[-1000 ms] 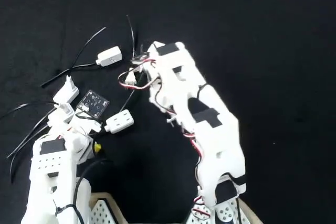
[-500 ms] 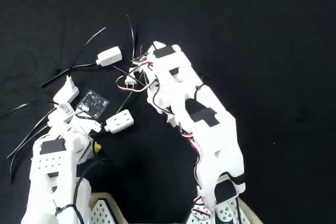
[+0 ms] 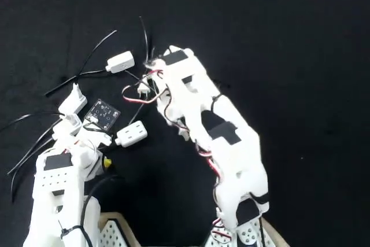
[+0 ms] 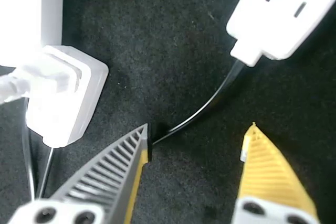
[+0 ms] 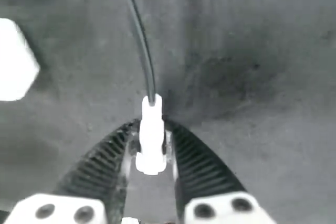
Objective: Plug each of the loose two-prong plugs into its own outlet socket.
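Right now the right gripper point(image 5: 152, 127) is clamped on a small white plug point(image 5: 151, 142), long axis along its fingers point(image 5: 102, 163), near the far outlet socket point(image 3: 121, 62) and closer to it than the left gripper point(image 4: 197, 135), whose jaws stand apart.

The right arm point(image 3: 196, 114) is swinging slowly across the counter point(image 3: 300, 56) toward the left arm's side. Its upper white housing was sitting further right a second ago and is now coming closer to the outlet socket point(image 3: 121, 62). The right tool point(image 5: 151, 130) is carrying the two-prong plug point(image 5: 151, 137) along, with its fingers pressed on both sides of the plug body. The plug itself is shifting only a little in the high view. The loop of red and white wires point(image 3: 132, 98) hanging from the arm is bulging further out to the left than before.
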`<action>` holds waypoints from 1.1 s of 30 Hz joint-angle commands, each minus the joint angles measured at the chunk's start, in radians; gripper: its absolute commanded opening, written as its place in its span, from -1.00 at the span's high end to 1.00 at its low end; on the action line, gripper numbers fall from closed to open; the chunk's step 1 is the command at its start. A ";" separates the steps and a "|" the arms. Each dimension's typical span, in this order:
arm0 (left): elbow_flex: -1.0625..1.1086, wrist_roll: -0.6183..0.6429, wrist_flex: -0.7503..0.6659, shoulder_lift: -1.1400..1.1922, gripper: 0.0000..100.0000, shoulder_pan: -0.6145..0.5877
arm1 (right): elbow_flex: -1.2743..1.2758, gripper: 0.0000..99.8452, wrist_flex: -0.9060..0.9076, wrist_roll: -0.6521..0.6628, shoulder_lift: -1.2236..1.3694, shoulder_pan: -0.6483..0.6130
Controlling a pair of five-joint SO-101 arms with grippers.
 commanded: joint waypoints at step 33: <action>0.036 0.712 -0.083 -0.690 0.44 0.116 | 1.145 0.98 -0.836 -0.002 -1.251 -0.342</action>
